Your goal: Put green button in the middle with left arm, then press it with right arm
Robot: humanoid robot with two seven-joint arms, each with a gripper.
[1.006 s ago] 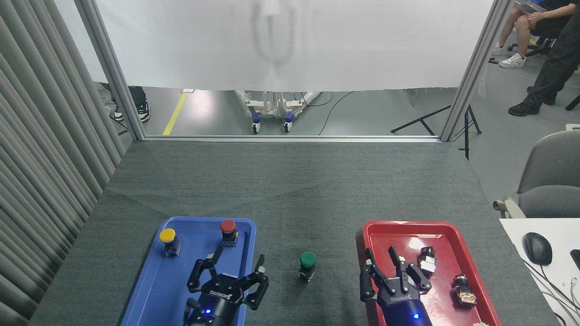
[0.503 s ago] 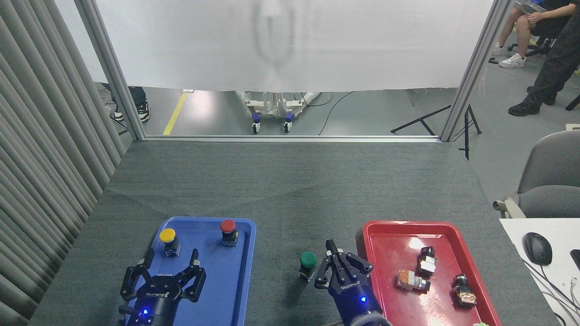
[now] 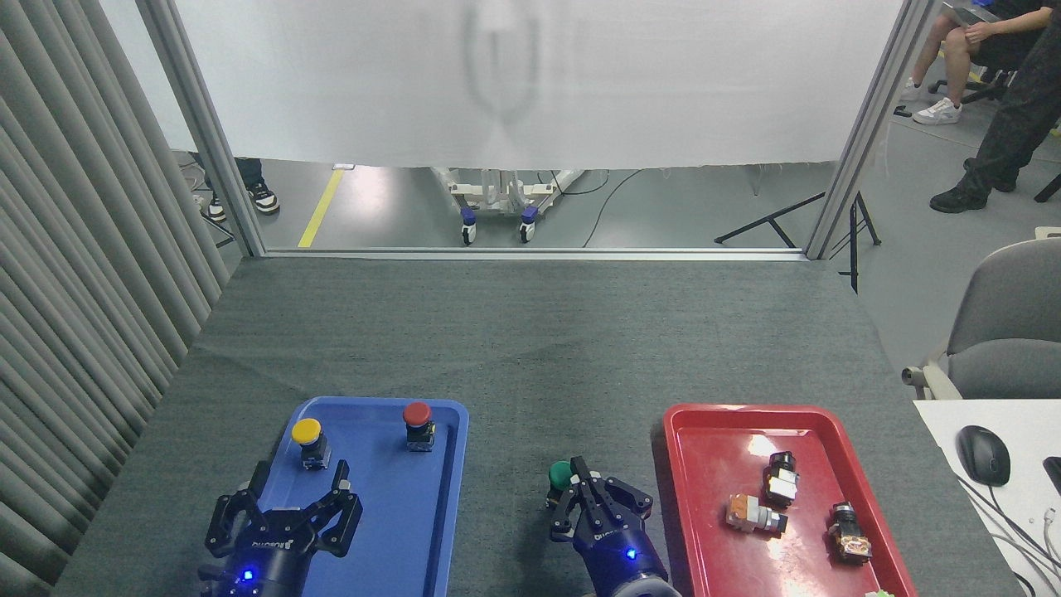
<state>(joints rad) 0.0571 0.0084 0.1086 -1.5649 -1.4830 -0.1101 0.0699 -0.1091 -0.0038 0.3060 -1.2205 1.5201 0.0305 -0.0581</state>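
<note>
Two grippers in view, both low in the frame. The right gripper (image 3: 587, 496) sits over the bare grey mat (image 3: 530, 348) between the trays, its fingers (image 3: 578, 477) drawn together and pointing away, tips right at the green button (image 3: 560, 474). Button stands upright on the mat just left of and beyond those fingertips, green cap partly hidden behind them; cannot tell if the tips actually touch the cap. It has hold of nothing.

The left gripper (image 3: 286, 506) hovers over the near left corner of the blue tray (image 3: 431, 531), fingers spread wide, empty, blue light lit on its wrist. Just beyond it stands the yellow button (image 3: 307, 441); beyond and to its right the red button (image 3: 418, 424), both upright in the blue tray.

Just to the right of the right gripper is the red tray (image 3: 704, 431), holding three small switch parts (image 3: 779, 477) lying loose, apart from one another. Green button is outside both trays, nearer the blue tray.
</note>
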